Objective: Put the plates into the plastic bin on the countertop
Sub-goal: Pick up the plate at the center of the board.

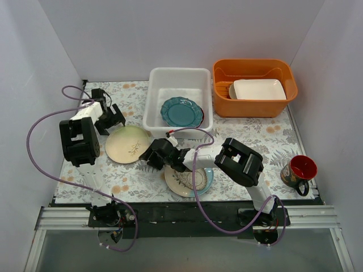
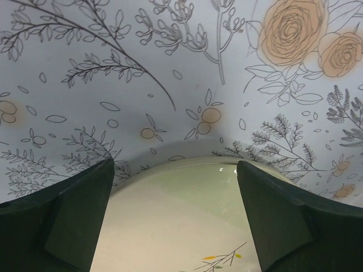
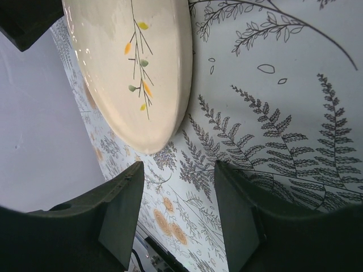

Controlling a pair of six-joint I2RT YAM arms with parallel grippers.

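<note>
On the left side of the countertop (image 2: 142, 68), the left gripper (image 2: 176, 169) hangs with its fingers spread wide and nothing between them. The rim of the cream plate (image 2: 181, 221) lies just beneath the gap; I cannot tell whether the fingers touch it. The plate lies flat on the countertop, outside the plastic bin (image 1: 152, 97). The right gripper (image 3: 178, 170) reaches in from the other side. Its fingers are parted and empty, low over the printed surface just beside the same plate. Beneath the right arm lies a speckled plate (image 1: 177, 180). A teal plate (image 1: 181, 111) lies in the bin. Beside the bin, an orange tub (image 1: 255, 106) holds a white dish (image 1: 258, 89). A red cup (image 1: 300, 167) stands at the far right.
</note>
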